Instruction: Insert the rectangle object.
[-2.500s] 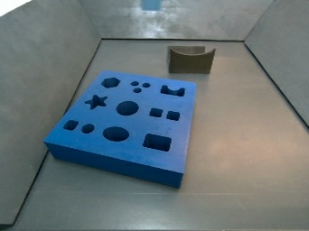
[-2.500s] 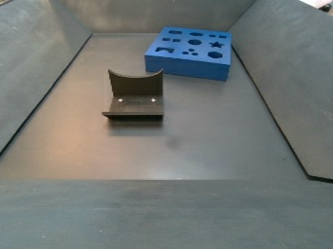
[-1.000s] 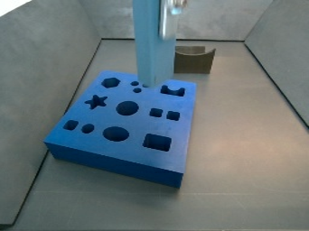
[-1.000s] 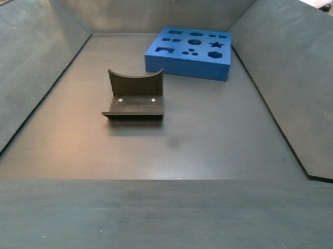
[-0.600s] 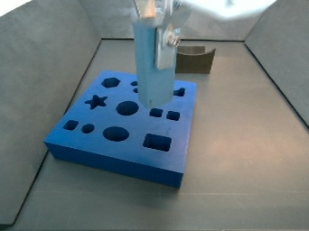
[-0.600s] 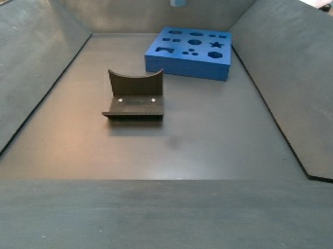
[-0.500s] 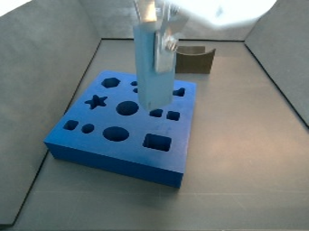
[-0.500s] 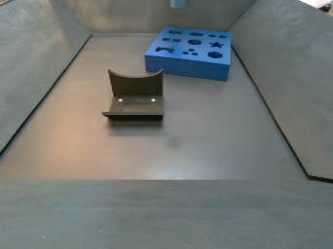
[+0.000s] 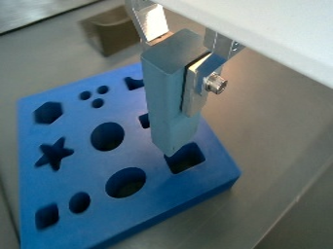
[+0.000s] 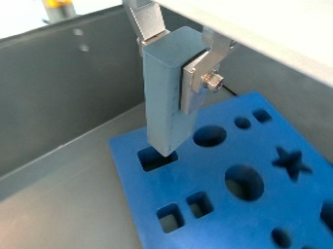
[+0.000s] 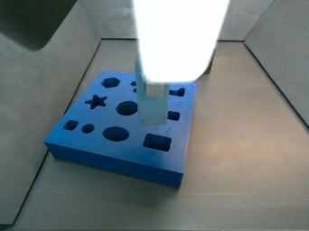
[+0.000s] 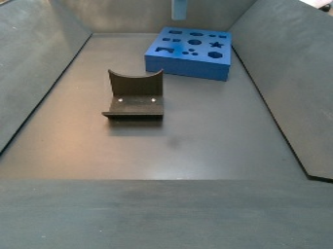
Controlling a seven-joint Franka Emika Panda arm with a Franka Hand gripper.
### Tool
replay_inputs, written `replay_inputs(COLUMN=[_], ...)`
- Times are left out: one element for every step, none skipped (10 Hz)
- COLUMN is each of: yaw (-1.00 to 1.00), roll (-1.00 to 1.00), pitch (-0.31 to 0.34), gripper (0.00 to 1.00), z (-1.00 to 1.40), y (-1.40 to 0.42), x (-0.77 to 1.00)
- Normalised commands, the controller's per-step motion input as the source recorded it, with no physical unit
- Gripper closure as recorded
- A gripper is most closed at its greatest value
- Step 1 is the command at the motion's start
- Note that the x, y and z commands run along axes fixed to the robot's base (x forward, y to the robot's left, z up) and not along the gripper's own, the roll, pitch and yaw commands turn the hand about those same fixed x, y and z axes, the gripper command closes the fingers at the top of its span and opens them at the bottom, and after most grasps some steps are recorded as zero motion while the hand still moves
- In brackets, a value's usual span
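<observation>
My gripper (image 9: 176,58) is shut on the rectangle object (image 9: 172,107), a pale light-blue bar held upright; both show in both wrist views, gripper (image 10: 173,53) and bar (image 10: 166,97). A silver finger (image 9: 200,83) presses its side. The bar's lower end hangs at a rectangular hole (image 9: 190,161) near the edge of the blue board (image 9: 78,185). I cannot tell whether it has entered the hole. In a side view the bar (image 11: 156,104) stands over the board (image 11: 115,153), and the hand's white housing hides the gripper's fingers. Only the bar's tip (image 12: 178,10) shows in a side view.
The dark olive-grey U-shaped block (image 12: 134,95) sits on the grey floor in front of the board (image 12: 193,51); it also shows in a wrist view (image 9: 111,34). Sloping grey walls (image 12: 39,78) ring the floor.
The gripper has come lower with the bar and shifted toward the board's front. The bar's lower end now sits close over the board. The hand's white housing has come down into view.
</observation>
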Motion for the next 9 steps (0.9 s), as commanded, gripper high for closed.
replay_inputs(yaw=[-1.0,-1.0,-0.81,-0.52,-0.38,-0.11,-0.05,-0.02,0.0], roll=[0.01,0.01,0.08,0.21,0.29,0.13,0.04,0.04,0.0], pitch=[-0.02,-0.014,0.0,0.0,0.066,0.059,0.076,0.019,0.026], gripper=[1.0,1.0,1.0,1.0,1.0,1.0,1.0,1.0,1.0], z=[-0.36,-0.36,-0.42,-0.47,-0.36,-0.14,-0.03,-0.2,-0.28], y=[0.0,0.0,0.0,-0.16,-0.21,0.0,0.0,-0.07,-0.14], x=[0.0,0.0,0.26,0.43,0.43,0.12,0.14,0.0,-0.07])
